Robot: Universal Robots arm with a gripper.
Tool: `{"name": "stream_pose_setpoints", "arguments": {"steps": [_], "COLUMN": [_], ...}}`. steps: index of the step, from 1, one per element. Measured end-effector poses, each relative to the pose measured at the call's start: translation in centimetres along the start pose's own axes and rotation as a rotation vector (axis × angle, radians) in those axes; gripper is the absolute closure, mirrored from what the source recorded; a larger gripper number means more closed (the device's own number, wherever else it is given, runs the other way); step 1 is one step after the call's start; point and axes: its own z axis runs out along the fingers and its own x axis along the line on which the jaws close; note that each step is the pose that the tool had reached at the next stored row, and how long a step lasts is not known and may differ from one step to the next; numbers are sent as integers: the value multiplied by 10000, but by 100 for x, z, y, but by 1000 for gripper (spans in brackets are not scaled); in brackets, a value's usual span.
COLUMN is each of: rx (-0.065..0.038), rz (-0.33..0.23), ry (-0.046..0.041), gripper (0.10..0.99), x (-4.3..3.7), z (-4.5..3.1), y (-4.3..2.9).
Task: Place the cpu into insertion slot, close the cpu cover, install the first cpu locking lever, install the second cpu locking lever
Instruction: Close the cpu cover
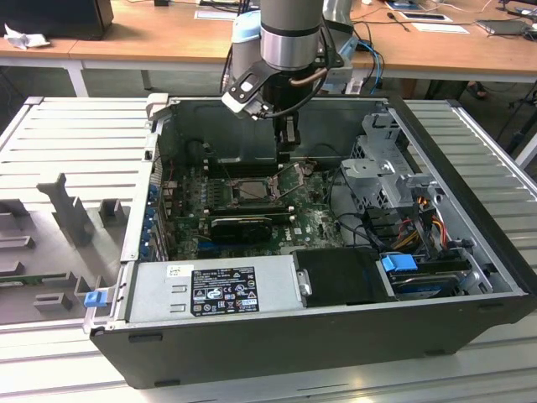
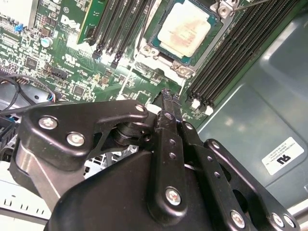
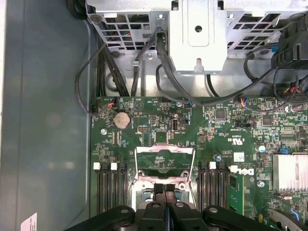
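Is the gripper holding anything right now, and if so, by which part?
Nothing: the gripper is shut and empty, and the cpu lies apart from it, ungripped.

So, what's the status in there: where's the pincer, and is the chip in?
Pincer shut, holding nothing, low beside the socket. Cpu seated in the slot. Cpu cover standing open, not yet closed. Nothing seen blocking.

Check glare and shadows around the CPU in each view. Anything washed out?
Second wrist view: the cpu top is glared pale with a warm tint, and there is a white hotspot on the motherboard near it. First wrist view: light is even, the cpu cover has a mild sheen, and the gripper reads black. Exterior view: the motherboard lies in shade, with nothing washed out.
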Motion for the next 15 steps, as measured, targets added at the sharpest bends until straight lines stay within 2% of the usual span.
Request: {"name": "stream_pose_setpoints", "arguments": {"steps": [15], "rx": [-1], "rz": [1], "ry": [1], "gripper": [980], "x": [3], "z": [0], "y": [39]}}
